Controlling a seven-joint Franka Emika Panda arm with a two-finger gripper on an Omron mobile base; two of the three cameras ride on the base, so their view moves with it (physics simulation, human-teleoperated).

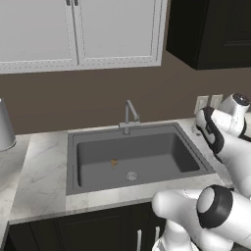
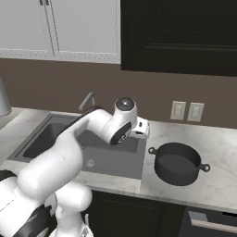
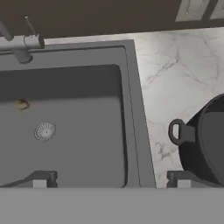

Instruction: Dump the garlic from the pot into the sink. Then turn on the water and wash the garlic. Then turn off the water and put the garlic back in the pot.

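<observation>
The garlic (image 1: 113, 162) is a small tan lump lying on the floor of the dark grey sink (image 1: 73, 162), left of the round silver drain (image 1: 131, 175). In the hand view the garlic (image 3: 21, 105) lies up and left of the drain (image 3: 44, 130), below the faucet (image 3: 19, 43). The black pot (image 2: 178, 162) stands upright on the marble counter right of the sink, and nothing shows inside it. My gripper (image 3: 109, 180) hangs open above the sink's right rim (image 3: 135, 109), between basin and pot (image 3: 205, 140), with nothing between its fingers.
The thin metal faucet (image 1: 128, 115) rises behind the basin. Two wall outlets (image 2: 186, 111) sit above the counter behind the pot. A grey metal vessel (image 1: 4, 125) stands at the far left. Wall cabinets hang overhead. My own arm crosses the sink in the right base view.
</observation>
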